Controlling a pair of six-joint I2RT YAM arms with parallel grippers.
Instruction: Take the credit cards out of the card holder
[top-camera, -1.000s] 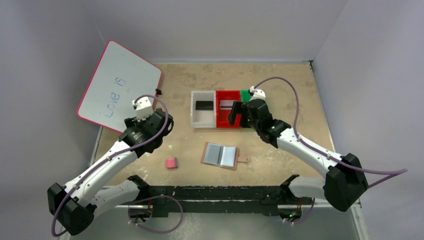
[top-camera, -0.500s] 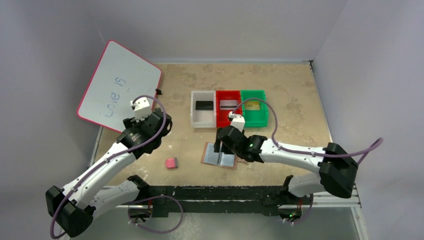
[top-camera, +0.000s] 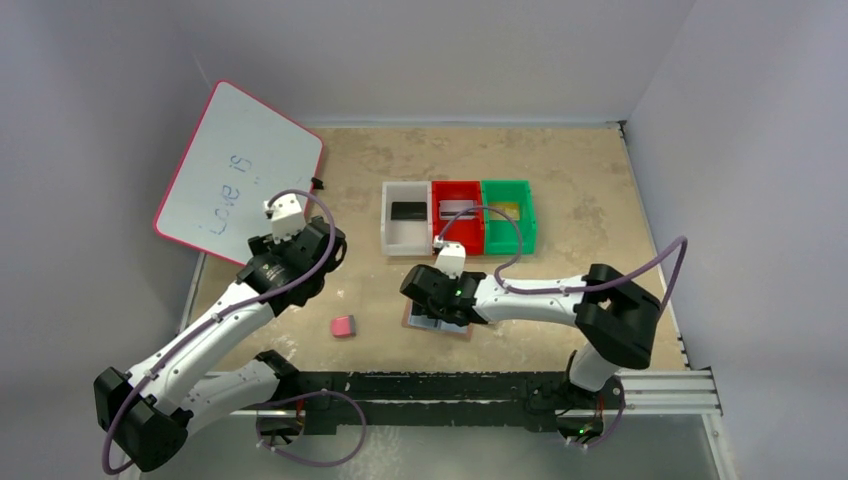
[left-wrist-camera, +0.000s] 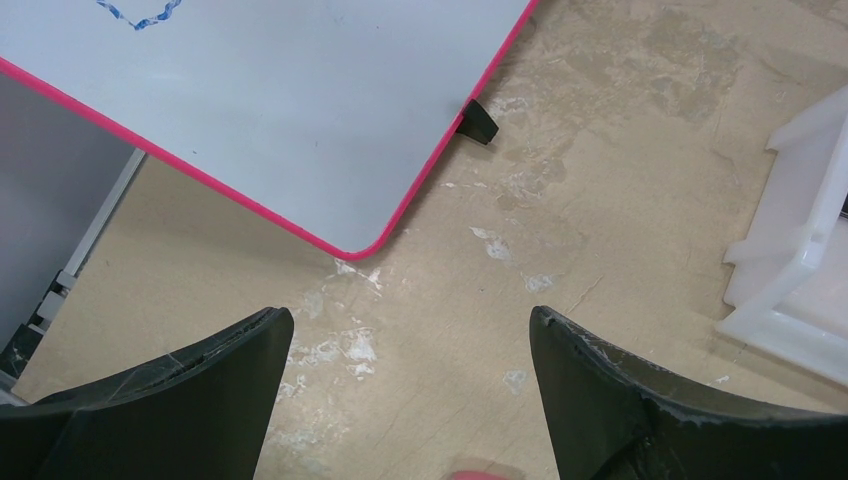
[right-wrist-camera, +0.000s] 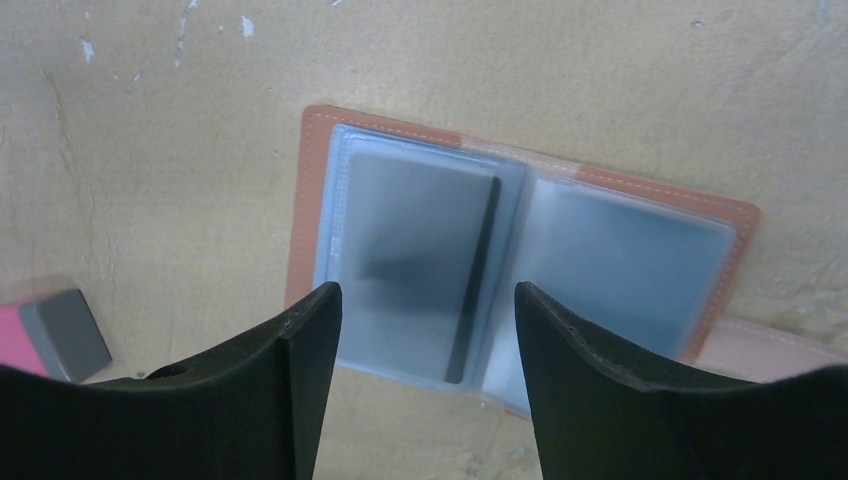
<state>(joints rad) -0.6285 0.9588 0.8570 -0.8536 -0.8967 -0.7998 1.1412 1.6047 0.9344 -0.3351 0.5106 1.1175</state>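
The tan card holder (right-wrist-camera: 318, 200) lies open on the table, its clear sleeves facing up. Through its left sleeve shows a grey credit card (right-wrist-camera: 415, 255) with a dark stripe down one edge. The right sleeve (right-wrist-camera: 625, 260) looks pale and blank. My right gripper (right-wrist-camera: 425, 290) hangs open just above the holder's near edge, nothing between its fingers. In the top view the right gripper (top-camera: 432, 300) covers most of the holder (top-camera: 462, 329). A black card (top-camera: 407, 211), a silver one (top-camera: 457, 208) and a gold one (top-camera: 507, 210) lie in the bins. My left gripper (left-wrist-camera: 410, 315) is open over bare table.
White bin (top-camera: 392, 235), red bin (top-camera: 460, 238) and green bin (top-camera: 510, 238) stand in a row behind the holder. A pink-and-grey eraser (top-camera: 343, 326) lies to the holder's left. A pink-rimmed whiteboard (top-camera: 240, 170) leans at the back left.
My right arm has swung from the bins back down over the card holder, and its jaws have narrowed somewhat. The left arm has stayed put.
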